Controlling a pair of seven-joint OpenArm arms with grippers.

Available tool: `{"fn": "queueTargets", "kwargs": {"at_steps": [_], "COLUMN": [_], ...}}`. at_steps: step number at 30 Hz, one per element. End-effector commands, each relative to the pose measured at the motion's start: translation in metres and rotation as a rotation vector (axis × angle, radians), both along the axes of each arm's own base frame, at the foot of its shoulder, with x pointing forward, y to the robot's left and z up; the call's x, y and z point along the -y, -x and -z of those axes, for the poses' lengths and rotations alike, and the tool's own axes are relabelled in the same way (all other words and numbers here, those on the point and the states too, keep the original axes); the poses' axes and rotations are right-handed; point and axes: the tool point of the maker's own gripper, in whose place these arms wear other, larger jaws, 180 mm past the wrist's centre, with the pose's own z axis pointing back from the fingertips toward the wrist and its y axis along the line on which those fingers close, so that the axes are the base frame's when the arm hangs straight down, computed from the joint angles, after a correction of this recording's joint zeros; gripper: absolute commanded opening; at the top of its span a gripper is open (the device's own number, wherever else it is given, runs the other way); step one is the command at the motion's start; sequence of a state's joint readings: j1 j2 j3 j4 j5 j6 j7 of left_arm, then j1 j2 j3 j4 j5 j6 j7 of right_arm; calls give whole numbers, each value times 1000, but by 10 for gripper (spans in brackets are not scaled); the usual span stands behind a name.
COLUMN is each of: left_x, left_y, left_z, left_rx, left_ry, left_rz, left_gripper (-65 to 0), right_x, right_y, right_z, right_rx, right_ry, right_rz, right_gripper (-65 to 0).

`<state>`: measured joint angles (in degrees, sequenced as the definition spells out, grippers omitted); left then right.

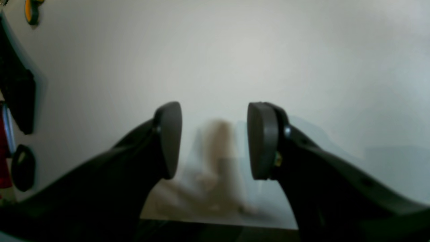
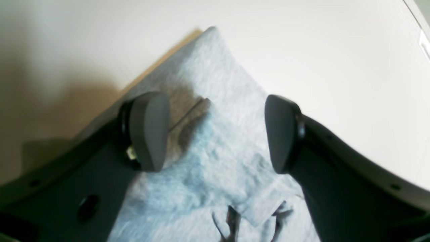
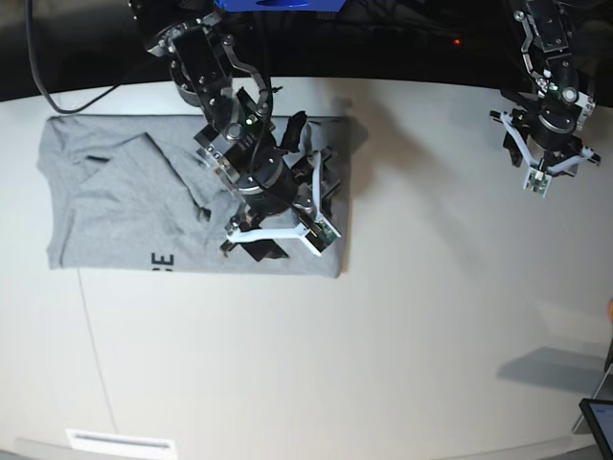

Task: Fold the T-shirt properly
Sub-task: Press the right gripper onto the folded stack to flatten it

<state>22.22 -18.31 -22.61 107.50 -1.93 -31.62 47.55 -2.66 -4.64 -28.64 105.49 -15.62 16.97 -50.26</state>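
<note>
The heather-grey T-shirt [image 3: 115,201] lies folded flat on the left part of the white table [image 3: 431,316]; black lettering [image 3: 162,260] shows at its front edge. My right arm [image 3: 254,163] hangs over the shirt's right end. In the right wrist view the right gripper [image 2: 215,134] is open just above the cloth [image 2: 215,77], near a corner, with nothing between its pads. Far to the right my left arm [image 3: 541,134] hovers over bare table. The left gripper [image 1: 215,141] is open and empty.
A dark screen-like device [image 3: 599,422] pokes in at the table's front right corner. A white label [image 3: 120,443] sits at the front edge. Black cables [image 3: 38,57] run behind the table's far left. Dark objects [image 1: 16,90] line the left wrist view's left edge.
</note>
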Motion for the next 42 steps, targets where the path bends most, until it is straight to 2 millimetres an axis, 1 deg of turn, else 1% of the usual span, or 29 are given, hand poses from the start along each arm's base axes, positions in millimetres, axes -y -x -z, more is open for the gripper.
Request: {"fn": "queueTargets", "kwargs": {"at_steps": [1, 3, 5, 10, 16, 20, 23, 24, 29, 33, 42], "left_x": [-2, -2, -2, -2, -2, -2, -1, -1, -2, -2, -2], "left_y": [-6, -7, -6, -6, -5, -5, -4, -3, -3, -3, -2], "left_z": [-10, -10, -9, -9, -8, -7, -7, -6, -6, -6, -5], "left_rx": [31, 31, 31, 28, 24, 23, 20, 19, 17, 17, 13], "left_ry": [-18, -16, -12, -16, -14, -14, -13, -13, -12, -12, -13], "left_rz": [13, 14, 14, 13, 13, 13, 11, 11, 10, 10, 9], "left_gripper": [-341, -341, -341, -341, -341, -341, -341, -341, -341, -341, -341], "right_x": [-6, -7, -7, -17, -21, -19, -20, -21, -18, -11, -11], "right_y": [-6, -7, -8, -12, -17, -20, -20, -20, -24, -28, -25], "right_z": [-6, 8, 15, 6, 2, 18, 21, 21, 20, 20, 24], "right_rx": [21, -12, -27, -27, -20, -55, -62, -64, -58, -61, -72], "right_ry": [-16, 4, 13, -68, -77, -50, -43, -45, -42, -43, -38], "right_rz": [-6, -12, -15, -31, -39, -37, -43, -43, -37, -14, -13], "right_gripper": [-225, -225, -225, -225, -225, -225, -225, -234, -353, -406, -406]}}
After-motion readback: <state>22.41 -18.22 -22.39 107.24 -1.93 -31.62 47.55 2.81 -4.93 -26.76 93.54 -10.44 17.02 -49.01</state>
